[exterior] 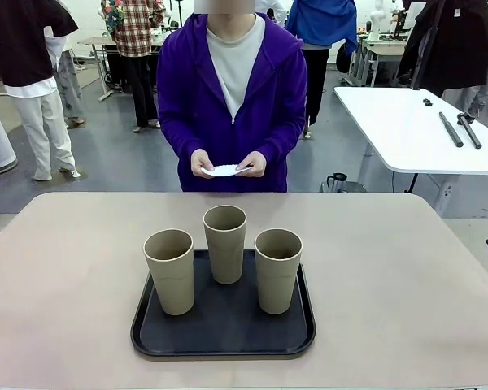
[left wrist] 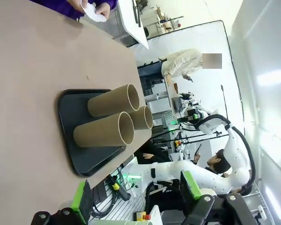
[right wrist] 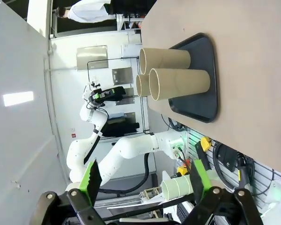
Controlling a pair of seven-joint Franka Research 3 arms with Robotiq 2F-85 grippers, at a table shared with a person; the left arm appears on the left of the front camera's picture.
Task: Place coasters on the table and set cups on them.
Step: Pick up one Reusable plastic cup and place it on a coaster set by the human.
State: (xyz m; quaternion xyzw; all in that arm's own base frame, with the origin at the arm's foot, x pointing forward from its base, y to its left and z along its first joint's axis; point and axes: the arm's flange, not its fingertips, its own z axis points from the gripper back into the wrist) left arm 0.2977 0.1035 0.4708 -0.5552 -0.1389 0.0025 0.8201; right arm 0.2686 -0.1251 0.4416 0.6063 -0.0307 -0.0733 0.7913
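Three tan cups stand upright on a black tray [exterior: 224,329] in the middle of the beige table [exterior: 65,268]: one at the left [exterior: 170,270], one at the back [exterior: 225,244], one at the right [exterior: 277,270]. A person in a purple hoodie at the far side holds thin white coasters [exterior: 225,170] in both hands, above the table's far edge. In the left wrist view my left gripper [left wrist: 133,194] is open, well back from the cups [left wrist: 103,131] and the coasters [left wrist: 93,11]. My right gripper [right wrist: 144,180] is likewise open and far from the cups [right wrist: 180,83].
A white table [exterior: 415,122] with black rods stands at the back right, and a dark jug [exterior: 337,180] sits beyond the far edge. People stand farther off. Bare tabletop lies on both sides of the tray.
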